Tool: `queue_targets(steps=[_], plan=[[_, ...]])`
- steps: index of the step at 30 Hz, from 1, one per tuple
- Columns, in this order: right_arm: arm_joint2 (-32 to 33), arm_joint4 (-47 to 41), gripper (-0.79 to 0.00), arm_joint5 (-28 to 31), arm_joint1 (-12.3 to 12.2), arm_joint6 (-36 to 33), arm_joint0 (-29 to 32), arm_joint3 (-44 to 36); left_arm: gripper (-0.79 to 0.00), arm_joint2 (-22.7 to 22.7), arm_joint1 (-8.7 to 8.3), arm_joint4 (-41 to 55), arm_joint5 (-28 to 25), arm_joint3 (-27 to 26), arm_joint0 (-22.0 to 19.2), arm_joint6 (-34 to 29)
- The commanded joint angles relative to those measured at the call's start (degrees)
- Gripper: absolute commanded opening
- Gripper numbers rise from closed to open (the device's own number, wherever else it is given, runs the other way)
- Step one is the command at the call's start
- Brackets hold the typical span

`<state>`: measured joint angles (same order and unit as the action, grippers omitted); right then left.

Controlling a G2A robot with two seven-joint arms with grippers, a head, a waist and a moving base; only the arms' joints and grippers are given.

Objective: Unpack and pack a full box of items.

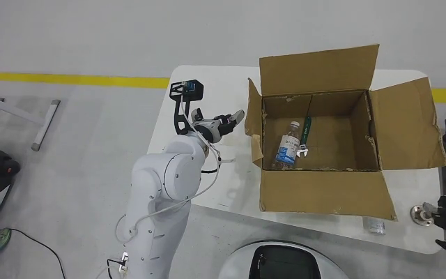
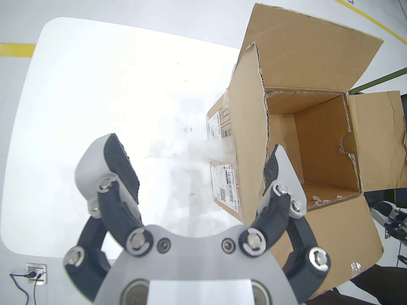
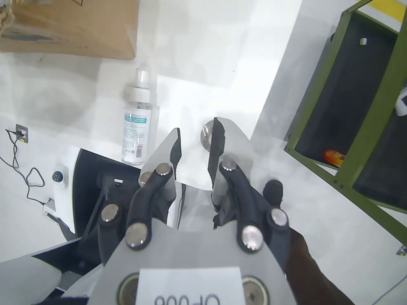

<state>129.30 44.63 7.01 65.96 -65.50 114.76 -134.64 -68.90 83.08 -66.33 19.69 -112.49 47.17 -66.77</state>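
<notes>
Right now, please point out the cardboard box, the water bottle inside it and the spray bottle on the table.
cardboard box (image 1: 324, 194): top view, front flap.
water bottle (image 1: 286, 149): top view, its label.
spray bottle (image 3: 136, 130): right wrist view, its label.

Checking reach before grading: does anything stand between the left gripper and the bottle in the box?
Yes. The box's left flap and the wall below it stand between the left gripper and the bottle lying on the box floor. From above, the opening looks clear.
</notes>
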Motion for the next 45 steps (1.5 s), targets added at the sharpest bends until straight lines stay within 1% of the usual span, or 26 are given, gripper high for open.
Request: queue_targets(steps=[1, 2, 3, 4, 5, 10, 12, 14, 18, 20, 23, 24, 25, 27, 28, 30, 31, 32, 34, 38, 41, 45], plan=[[-2.81, 2.01, -0.345, -0.69, 0.03, 1.25, 0.29, 0.0, 0.0, 0.0, 0.0, 0.0, 0.0, 0.0, 0.0, 0.0], [-4.1, 2.73, -0.311, -1.32, 0.07, 1.86, 0.49, 0.0, 0.0, 0.0, 0.0, 0.0, 0.0, 0.0, 0.0, 0.0], [-5.66, 3.33, -0.191, -1.77, 0.13, 2.49, 0.79, 0.0, 0.0, 0.0, 0.0, 0.0, 0.0, 0.0, 0.0, 0.0], [-6.99, 4.22, -0.145, -2.47, 0.2, 3.36, 1.01, 0.0, 0.0, 0.0, 0.0, 0.0, 0.0, 0.0, 0.0, 0.0], [-8.38, 5.2, -0.157, -3.35, 0.28, 4.19, 1.3, 0.0, 0.0, 0.0, 0.0, 0.0, 0.0, 0.0, 0.0, 0.0], [-15.39, 9.59, -0.163, -8.31, 0.7, 8.53, 1.98, 0.0, 0.0, 0.0, 0.0, 0.0, 0.0, 0.0, 0.0, 0.0], [-18.17, 11.37, -0.123, -9.8, 0.82, 9.88, 1.95, 0.0, 0.0, 0.0, 0.0, 0.0, 0.0, 0.0, 0.0, 0.0], [-20.76, 12.65, -0.062, -11.53, 0.97, 11.07, 1.79, 0.0, 0.0, 0.0, 0.0, 0.0, 0.0, 0.0, 0.0, 0.0], [-24.32, 14.53, -0.111, -14.43, 1.19, 12.42, 1.33, 0.0, 0.0, 0.0, 0.0, 0.0, 0.0, 0.0, 0.0, 0.0], [-25.26, 15.24, -0.092, -15.79, 1.28, 12.9, 1.02, 0.0, 0.0, 0.0, 0.0, 0.0, 0.0, 0.0, 0.0, 0.0], [-26.19, 16.05, -0.114, -17.49, 1.39, 13.14, 0.57, 0.0, 0.0, 0.0, 0.0, 0.0, 0.0, 0.0, 0.0, 0.0], [-26.34, 16.51, -0.154, -18.03, 1.42, 13.38, 0.41, 0.0, 0.0, 0.0, 0.0, 0.0, 0.0, 0.0, 0.0, 0.0], [-26.6, 16.77, -0.172, -18.32, 1.45, 13.33, 0.28, 0.0, 0.0, 0.0, 0.0, 0.0, 0.0, 0.0, 0.0, 0.0], [-27.0, 17.61, -0.154, -19.28, 1.49, 13.36, -0.1, 0.0, 0.0, 0.0, 0.0, 0.0, 0.0, 0.0, 0.0, 0.0], [-27.21, 18.03, -0.157, -19.69, 1.52, 13.58, -0.37, 0.0, 0.0, 0.0, 0.0, 0.0, 0.0, 0.0, 0.0, 0.0], [-27.55, 18.58, -0.185, -20.87, 1.6, 13.79, -0.58, 0.0, 0.0, 0.0, 0.0, 0.0, 0.0, 0.0, 0.0, 0.0], [-27.75, 18.87, -0.225, -21.33, 1.64, 13.91, -0.73, 0.0, 0.0, 0.0, 0.0, 0.0, 0.0, 0.0, 0.0, 0.0], [-27.97, 19.19, -0.231, -21.91, 1.69, 13.99, -0.85, 0.0, 0.0, 0.0, 0.0, 0.0, 0.0, 0.0, 0.0, 0.0], [-28.26, 19.88, -0.215, -22.43, 1.74, 13.86, -0.91, 0.0, 0.0, 0.0, 0.0, 0.0, 0.0, 0.0, 0.0, 0.0], [-28.9, 20.87, -0.231, -23.13, 1.85, 13.63, -0.92, 0.0, 0.0, 0.0, 0.0, 0.0, 0.0, 0.0, 0.0, 0.0], [-29.4, 21.94, -0.277, -23.39, 1.91, 13.39, -0.83, 0.0, 0.0, 0.0, 0.0, 0.0, 0.0, 0.0, 0.0, 0.0], [-29.8, 22.59, -0.299, -23.8, 2.01, 13.06, -0.97, 0.0, 0.0, 0.0, 0.0, 0.0, 0.0, 0.0, 0.0, 0.0]])
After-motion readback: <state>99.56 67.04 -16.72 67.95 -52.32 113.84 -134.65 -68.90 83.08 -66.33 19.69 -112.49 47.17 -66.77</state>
